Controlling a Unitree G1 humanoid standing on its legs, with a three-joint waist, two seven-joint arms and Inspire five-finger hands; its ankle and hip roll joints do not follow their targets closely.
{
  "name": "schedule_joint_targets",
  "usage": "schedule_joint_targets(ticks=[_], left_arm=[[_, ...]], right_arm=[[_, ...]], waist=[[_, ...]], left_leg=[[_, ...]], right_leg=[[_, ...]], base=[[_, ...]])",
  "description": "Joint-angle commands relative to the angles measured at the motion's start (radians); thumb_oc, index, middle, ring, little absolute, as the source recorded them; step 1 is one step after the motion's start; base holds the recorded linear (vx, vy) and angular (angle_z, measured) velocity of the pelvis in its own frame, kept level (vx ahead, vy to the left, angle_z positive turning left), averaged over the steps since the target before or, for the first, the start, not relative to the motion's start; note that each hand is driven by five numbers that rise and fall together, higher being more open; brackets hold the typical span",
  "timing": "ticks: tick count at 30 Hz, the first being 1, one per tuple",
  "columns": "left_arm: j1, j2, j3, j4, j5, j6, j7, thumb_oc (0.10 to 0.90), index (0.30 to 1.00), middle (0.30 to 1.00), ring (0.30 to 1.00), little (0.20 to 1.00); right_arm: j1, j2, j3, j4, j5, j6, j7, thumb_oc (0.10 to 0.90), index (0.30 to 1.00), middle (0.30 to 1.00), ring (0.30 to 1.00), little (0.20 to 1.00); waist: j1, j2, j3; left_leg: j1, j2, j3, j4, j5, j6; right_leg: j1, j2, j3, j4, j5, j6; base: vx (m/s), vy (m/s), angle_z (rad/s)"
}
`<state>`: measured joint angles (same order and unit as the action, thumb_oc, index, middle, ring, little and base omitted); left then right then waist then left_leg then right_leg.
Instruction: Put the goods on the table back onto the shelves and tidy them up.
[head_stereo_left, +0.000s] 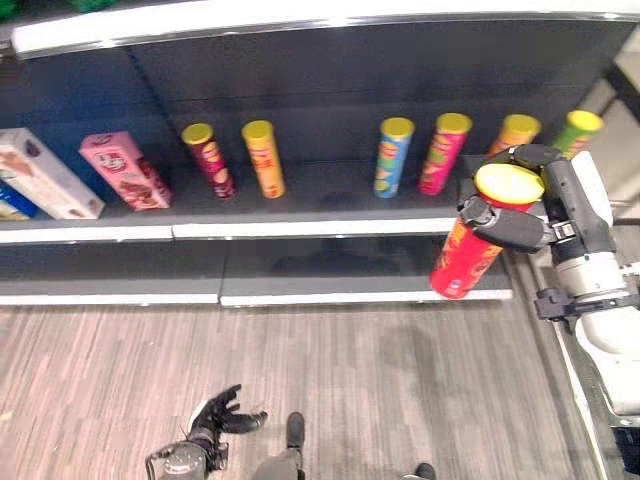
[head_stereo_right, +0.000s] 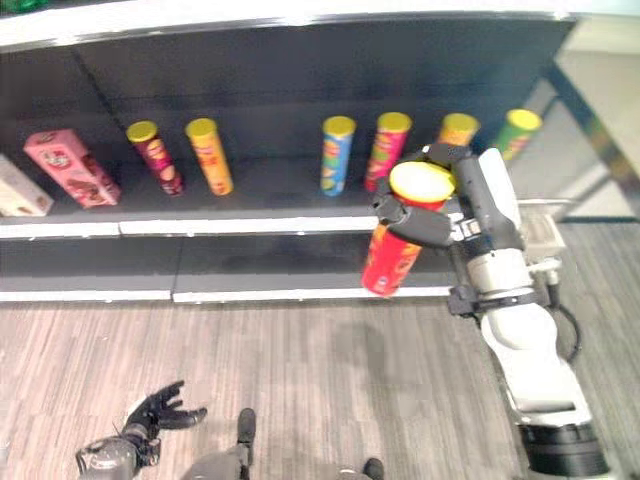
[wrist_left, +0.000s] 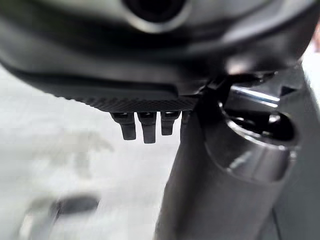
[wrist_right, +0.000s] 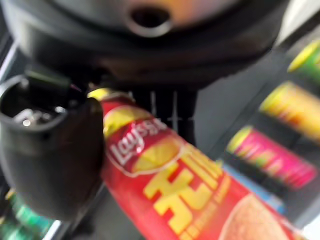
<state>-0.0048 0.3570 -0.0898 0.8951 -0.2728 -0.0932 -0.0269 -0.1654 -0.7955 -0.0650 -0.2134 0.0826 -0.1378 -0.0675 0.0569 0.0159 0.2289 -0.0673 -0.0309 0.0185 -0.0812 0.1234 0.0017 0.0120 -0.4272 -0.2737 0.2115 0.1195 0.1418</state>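
Right robot hand (head_stereo_left: 515, 215) clamped on tall red cardboard crisp tube, yellow lid (head_stereo_left: 478, 238), held tilted in front of dark shelf (head_stereo_left: 320, 205). Left robot hand (head_stereo_left: 222, 413) low, fingers spread, idle. Risk: tilted base clipping shelf lip or toppling neighbouring orange tube (head_stereo_left: 515, 133) and green tube (head_stereo_left: 577, 129); slipping from near-lid grip.

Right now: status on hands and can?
Right hand shut on red can, held before the shelf. Left hand open, low, idle. Nothing blocking.

Even overhead light; shelf (head_stereo_left: 300, 200) recess dim; faint shadows on floor (head_stereo_left: 350, 380). Head views bow at edges. Wrist views blurred, close parts defocused.
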Motion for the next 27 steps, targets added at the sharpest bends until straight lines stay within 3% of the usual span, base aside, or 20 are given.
schedule_joint_targets(ticks=[1,2,3,6,8,12,17,19,20,21,23,27], left_arm=[[0.051,0.023,0.035,-0.001,0.014,-0.031,0.016,0.800,0.900,0.900,0.900,0.900],[0.051,0.023,0.036,0.000,0.015,-0.032,0.016,0.800,0.900,0.900,0.900,0.900],[0.053,0.020,0.036,-0.003,0.013,-0.032,0.017,0.800,0.900,0.900,0.900,0.900],[0.054,0.006,0.032,-0.005,-0.004,-0.028,0.015,0.800,0.900,0.900,0.900,0.900],[0.054,-0.017,0.021,-0.007,0.000,-0.022,0.006,0.800,0.900,0.900,0.900,0.900],[0.071,-0.049,0.015,-0.014,-0.017,-0.029,0.003,0.800,0.900,0.900,0.900,0.900],[0.079,-0.070,-0.002,-0.050,-0.060,-0.027,0.009,0.800,0.900,0.900,0.900,0.900],[0.088,-0.071,-0.007,-0.056,-0.063,-0.030,0.007,0.800,0.900,0.900,0.900,0.900],[0.089,-0.071,-0.006,-0.056,-0.063,-0.030,0.007,0.800,0.900,0.900,0.900,0.900],[0.101,-0.045,-0.003,-0.068,-0.058,-0.037,0.016,0.800,0.900,0.900,0.900,0.900],[0.108,-0.044,0.000,-0.064,-0.050,-0.033,0.015,0.800,0.900,0.900,0.900,0.900],[0.110,-0.028,0.004,-0.052,-0.021,-0.038,0.009,0.800,0.900,0.900,0.900,0.900]], right_arm=[[-0.176,-0.062,-0.067,-0.071,-0.034,-0.086,-0.051,0.400,0.300,0.300,0.300,0.300],[-0.178,-0.062,-0.065,-0.070,-0.035,-0.086,-0.052,0.400,0.300,0.300,0.300,0.300],[-0.186,-0.061,-0.057,-0.071,-0.031,-0.087,-0.050,0.400,0.300,0.300,0.300,0.300],[-0.218,-0.069,-0.018,-0.051,-0.022,-0.086,-0.047,0.400,0.300,0.300,0.300,0.300],[-0.197,-0.085,-0.002,-0.043,-0.040,-0.089,-0.044,0.400,0.300,0.300,0.300,0.300],[-0.193,-0.066,0.003,-0.035,-0.034,-0.095,-0.047,0.400,0.300,0.300,0.300,0.300],[-0.189,-0.045,0.003,-0.026,-0.066,-0.096,-0.072,0.400,0.300,0.300,0.300,0.300],[-0.201,-0.038,0.011,-0.005,-0.095,-0.089,-0.089,0.400,0.300,0.300,0.300,0.300],[-0.202,-0.038,0.013,-0.004,-0.096,-0.089,-0.090,0.400,0.300,0.300,0.300,0.300],[-0.225,-0.032,0.047,0.010,-0.110,-0.085,-0.100,0.400,0.300,0.300,0.300,0.300],[-0.217,-0.026,0.033,0.003,-0.122,-0.077,-0.093,0.400,0.300,0.300,0.300,0.300],[-0.220,-0.019,0.010,0.003,-0.155,-0.066,-0.108,0.400,0.300,0.300,0.300,0.300]], waist=[[0.001,-0.010,-0.038],[0.001,-0.008,-0.037],[0.001,-0.006,-0.034],[-0.008,-0.013,-0.007],[-0.017,-0.031,0.015],[-0.007,-0.049,0.010],[-0.005,-0.055,0.071],[-0.001,-0.054,0.068],[-0.001,-0.054,0.067],[0.012,-0.029,0.052],[0.007,-0.001,0.031],[0.004,0.025,0.030]], left_leg=[[0.060,0.106,0.067,0.004,-0.118,-0.078],[0.061,0.109,0.068,0.004,-0.120,-0.080],[0.063,0.107,0.072,-0.002,-0.120,-0.078],[0.079,0.087,0.069,-0.006,-0.124,-0.068],[0.097,0.060,0.042,0.005,-0.137,-0.059],[0.090,0.058,0.030,0.035,-0.148,-0.064],[-0.063,0.061,-0.034,0.302,-0.204,-0.103],[-0.074,0.161,-0.049,0.243,-0.153,-0.129],[-0.070,0.163,-0.047,0.234,-0.150,-0.130],[-0.036,0.244,-0.083,0.112,-0.097,-0.148],[-0.009,0.239,-0.084,0.063,-0.101,-0.158],[0.030,0.185,-0.042,0.041,-0.121,-0.149]], right_leg=[[-0.017,0.094,0.034,-0.001,-0.085,0.035],[-0.017,0.096,0.034,0.000,-0.087,0.033],[-0.024,0.129,0.021,-0.015,-0.112,0.026],[-0.081,0.270,0.038,-0.063,-0.160,0.001],[-0.072,0.337,0.138,-0.126,-0.168,-0.009],[-0.020,0.339,0.125,-0.218,-0.135,-0.013],[-0.003,0.314,0.089,-0.215,-0.148,-0.034],[0.001,0.278,0.086,-0.219,-0.163,-0.010],[0.000,0.280,0.087,-0.218,-0.164,-0.011],[-0.033,0.263,0.106,-0.193,-0.193,0.014],[-0.024,0.248,0.102,-0.186,-0.187,0.030],[-0.028,0.187,0.111,-0.183,-0.147,0.050]], base=[[0.07,0.200,0.04],[0.02,0.085,0.11],[0.02,0.041,0.14],[0.02,0.031,0.05],[0.11,-0.045,-0.05],[0.07,-0.112,0.47],[-0.02,-0.055,0.43],[0.04,0.181,0.39],[0.10,0.316,0.05],[0.12,0.340,-0.04],[0.14,0.322,-0.37],[0.05,0.224,-0.41]])
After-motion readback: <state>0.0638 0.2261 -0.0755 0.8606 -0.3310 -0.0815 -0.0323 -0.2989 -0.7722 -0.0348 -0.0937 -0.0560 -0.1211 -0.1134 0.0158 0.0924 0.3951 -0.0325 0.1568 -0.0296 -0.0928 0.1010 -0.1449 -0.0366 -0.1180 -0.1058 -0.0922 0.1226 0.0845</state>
